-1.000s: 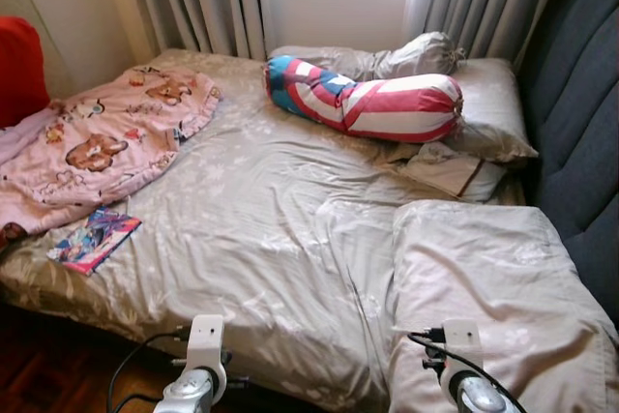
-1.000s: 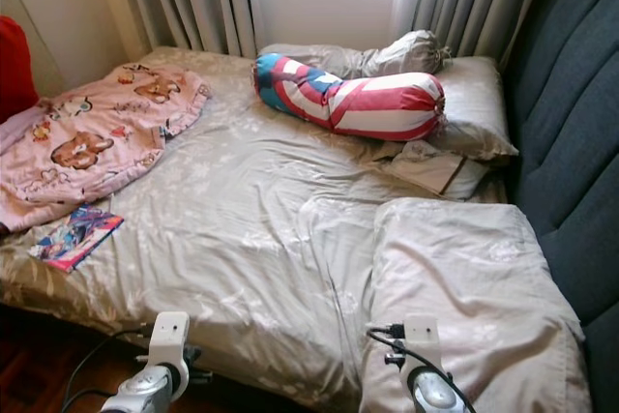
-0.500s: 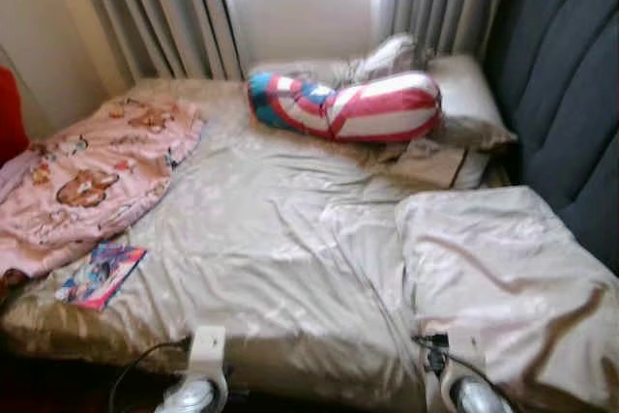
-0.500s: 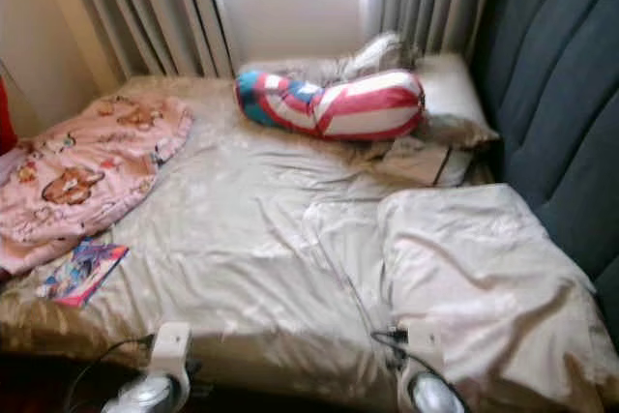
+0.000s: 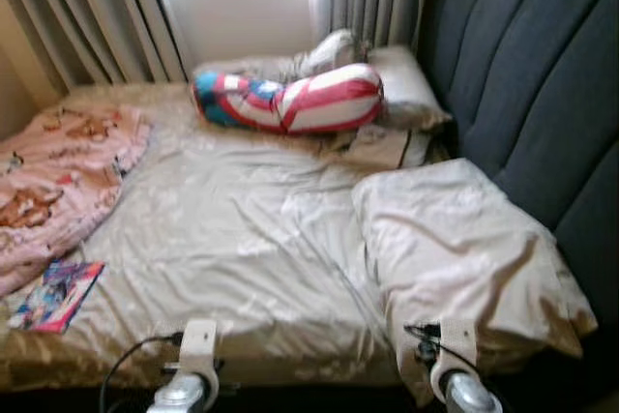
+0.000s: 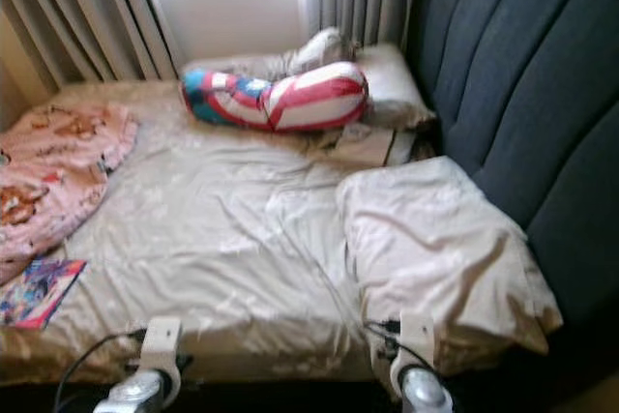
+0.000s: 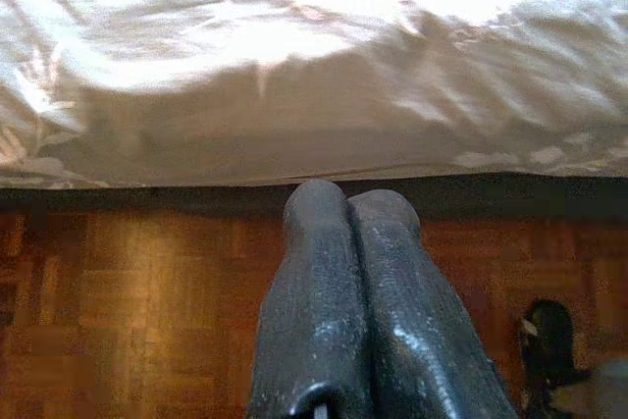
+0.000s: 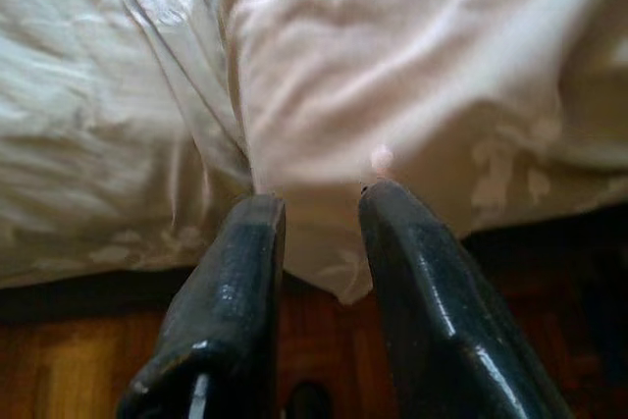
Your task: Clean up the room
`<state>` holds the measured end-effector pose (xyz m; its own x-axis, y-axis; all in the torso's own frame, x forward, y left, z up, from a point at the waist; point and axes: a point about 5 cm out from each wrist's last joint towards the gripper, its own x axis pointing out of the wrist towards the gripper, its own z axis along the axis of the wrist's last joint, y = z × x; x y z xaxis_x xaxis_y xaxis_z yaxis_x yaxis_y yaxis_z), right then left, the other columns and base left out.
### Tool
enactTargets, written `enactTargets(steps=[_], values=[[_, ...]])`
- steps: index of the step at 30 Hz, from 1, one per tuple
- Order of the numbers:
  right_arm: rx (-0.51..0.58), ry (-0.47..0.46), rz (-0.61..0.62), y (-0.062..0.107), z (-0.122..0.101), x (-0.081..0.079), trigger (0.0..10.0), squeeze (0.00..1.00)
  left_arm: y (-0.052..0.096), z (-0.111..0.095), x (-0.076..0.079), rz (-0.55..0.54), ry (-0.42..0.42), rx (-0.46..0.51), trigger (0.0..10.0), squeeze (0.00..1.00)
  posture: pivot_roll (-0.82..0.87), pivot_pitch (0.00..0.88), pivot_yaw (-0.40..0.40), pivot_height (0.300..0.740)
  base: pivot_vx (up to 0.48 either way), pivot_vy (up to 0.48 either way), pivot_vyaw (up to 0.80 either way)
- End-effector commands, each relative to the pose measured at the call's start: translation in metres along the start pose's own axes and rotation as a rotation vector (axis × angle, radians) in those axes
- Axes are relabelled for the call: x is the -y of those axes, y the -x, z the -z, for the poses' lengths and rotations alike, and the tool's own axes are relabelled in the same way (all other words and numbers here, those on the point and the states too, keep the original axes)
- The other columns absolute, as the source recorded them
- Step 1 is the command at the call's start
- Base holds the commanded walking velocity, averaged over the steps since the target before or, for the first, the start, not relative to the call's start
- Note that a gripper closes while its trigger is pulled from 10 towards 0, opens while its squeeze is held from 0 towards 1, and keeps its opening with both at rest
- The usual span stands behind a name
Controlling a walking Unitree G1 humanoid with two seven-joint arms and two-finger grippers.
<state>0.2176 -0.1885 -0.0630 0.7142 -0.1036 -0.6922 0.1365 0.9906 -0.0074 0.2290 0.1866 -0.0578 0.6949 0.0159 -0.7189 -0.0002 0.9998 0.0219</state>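
A wide bed with a crumpled beige sheet lies before me. A pink bear-print blanket is heaped on its left side, and a colourful book lies near the front left corner. A red, white and blue striped bolster rests at the back against grey pillows. A large beige pillow lies at the near right, its corner hanging over the bed's edge. My left gripper is shut and empty, low before the mattress side. My right gripper is open just below the pillow's corner.
A dark blue padded headboard runs along the right. Grey curtains and a window stand behind the bed. A flat cloth or paper lies between the bolster and the pillow. Wooden parquet floor shows below the bed's edge.
The whole picture has shifted left, so the camera has turned to the right. The things on the bed lie as before. Both arms stay low at the bed's front edge.
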Motion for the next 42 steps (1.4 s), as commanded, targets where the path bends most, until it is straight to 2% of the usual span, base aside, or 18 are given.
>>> enactTargets(steps=[1, 20, 23, 30, 31, 32, 33, 35, 37, 42], values=[[0.008, -0.005, -0.004, -0.001, -0.003, -0.002, 10.0, 0.00, 0.000, -0.002, -0.004, -0.008, 0.008, 0.003, 10.0, 0.00, -0.07, 0.000, 0.054, 0.740, 0.000, 0.000, 0.00], [-0.028, 0.027, -0.090, 0.000, 0.003, -0.017, 10.0, 0.00, 0.001, 0.001, -0.005, -0.002, 0.005, -0.012, 10.0, 0.00, -0.07, 0.000, 0.059, 0.740, 0.300, 0.000, 0.00], [-0.053, 0.052, -0.069, 0.001, 0.007, -0.016, 10.0, 0.00, 0.001, 0.001, -0.004, 0.003, 0.003, -0.008, 10.0, 0.00, -0.07, 0.000, 0.059, 0.740, 0.000, 0.000, 0.00], [-0.049, -0.044, -0.023, 0.001, 0.008, -0.012, 10.0, 0.00, 0.001, 0.005, -0.005, 0.000, 0.001, -0.019, 10.0, 0.00, -0.07, 0.000, 0.060, 0.740, 0.000, 0.000, 0.00], [-0.046, -0.063, -0.017, 0.001, 0.009, -0.010, 10.0, 0.93, 0.002, 0.006, -0.006, -0.001, 0.001, -0.021, 10.0, 0.00, -0.07, 0.000, 0.060, 0.740, 0.000, 0.000, 0.00], [-0.040, -0.089, -0.006, 0.001, 0.008, -0.008, 10.0, 1.00, 0.002, 0.006, -0.006, -0.001, 0.000, -0.024, 10.0, 0.00, -0.07, 0.000, 0.060, 0.740, 0.000, 0.000, 0.00], [-0.027, -0.149, 0.024, 0.001, 0.007, -0.003, 10.0, 1.00, 0.002, 0.008, -0.006, -0.003, -0.001, -0.028, 10.0, 0.00, -0.07, 0.000, 0.063, 0.740, 0.000, 0.000, 0.00], [-0.022, -0.170, 0.034, 0.001, 0.007, -0.002, 10.0, 1.00, 0.002, 0.008, -0.007, -0.003, -0.001, -0.029, 10.0, 0.00, -0.07, 0.000, 0.063, 0.740, 0.000, 0.000, 0.00], [0.030, -0.262, 0.085, 0.002, 0.001, 0.008, 10.0, 1.00, 0.003, 0.010, -0.008, -0.007, -0.001, -0.033, 10.0, 0.00, -0.07, 0.000, 0.064, 0.740, 0.000, 0.000, 0.00], [0.107, -0.331, 0.113, 0.001, -0.009, 0.012, 10.0, 1.00, 0.003, 0.011, -0.010, -0.011, -0.003, -0.036, 10.0, 0.00, -0.07, 0.000, 0.068, 0.740, 0.000, 0.000, 0.00]])
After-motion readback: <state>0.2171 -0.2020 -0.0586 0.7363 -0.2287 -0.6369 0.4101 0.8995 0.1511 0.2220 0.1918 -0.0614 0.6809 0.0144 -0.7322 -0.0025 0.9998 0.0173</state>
